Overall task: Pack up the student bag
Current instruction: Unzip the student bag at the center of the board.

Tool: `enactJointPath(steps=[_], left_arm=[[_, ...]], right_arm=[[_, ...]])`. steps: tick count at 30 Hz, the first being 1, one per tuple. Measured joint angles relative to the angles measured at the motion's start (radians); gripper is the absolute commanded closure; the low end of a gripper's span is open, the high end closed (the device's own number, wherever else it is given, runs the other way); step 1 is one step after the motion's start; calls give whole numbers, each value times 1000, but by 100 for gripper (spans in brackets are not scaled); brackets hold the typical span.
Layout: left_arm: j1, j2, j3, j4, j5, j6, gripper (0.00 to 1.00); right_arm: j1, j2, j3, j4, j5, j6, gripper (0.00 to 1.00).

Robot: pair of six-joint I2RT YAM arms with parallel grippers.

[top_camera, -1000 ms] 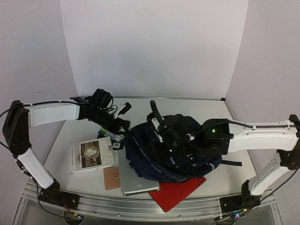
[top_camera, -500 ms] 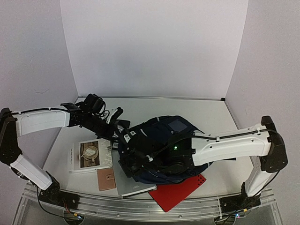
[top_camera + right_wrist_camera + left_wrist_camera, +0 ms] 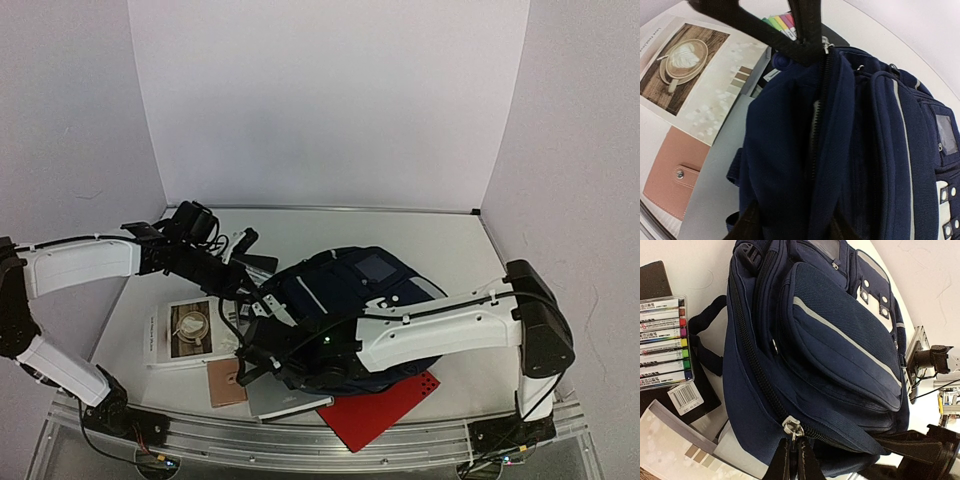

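Left gripper [image 3: 792,446] pinches the zipper pull [image 3: 791,429] of the bag [image 3: 840,340], right gripper [image 3: 792,229] straddles its edge, grip unconfirmed, with marker box [image 3: 662,342], booklet [image 3: 695,75] and wallet [image 3: 670,180] alongside.

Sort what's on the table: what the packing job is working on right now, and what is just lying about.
In use: backpack; zip pull; left gripper, pinching that pull; right gripper, at the bag's opening.
Lying about, not held: coffee-cover book; pink wallet; grey laptop; red folder; marker pack.
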Motion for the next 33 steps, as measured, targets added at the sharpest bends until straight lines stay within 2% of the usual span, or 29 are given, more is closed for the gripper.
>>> enactJointPath(steps=[2, 9, 15, 21, 33], left_arm=[[-2, -15, -13, 7, 7, -4, 100], [-31, -26, -21, 49, 116, -1, 100], [-52, -30, -1, 94, 199, 12, 100], [-56, -1, 39, 89, 245, 44, 100], [-57, 13, 69, 55, 315, 83, 100]], right_arm=[[0, -34, -48, 13, 13, 5, 100], [-7, -317, -280, 44, -52, -56, 100], [-20, -482, -383, 61, -125, -70, 100], [-25, -556, -419, 53, -159, -66, 100], [-24, -595, -435, 22, -166, -20, 100]])
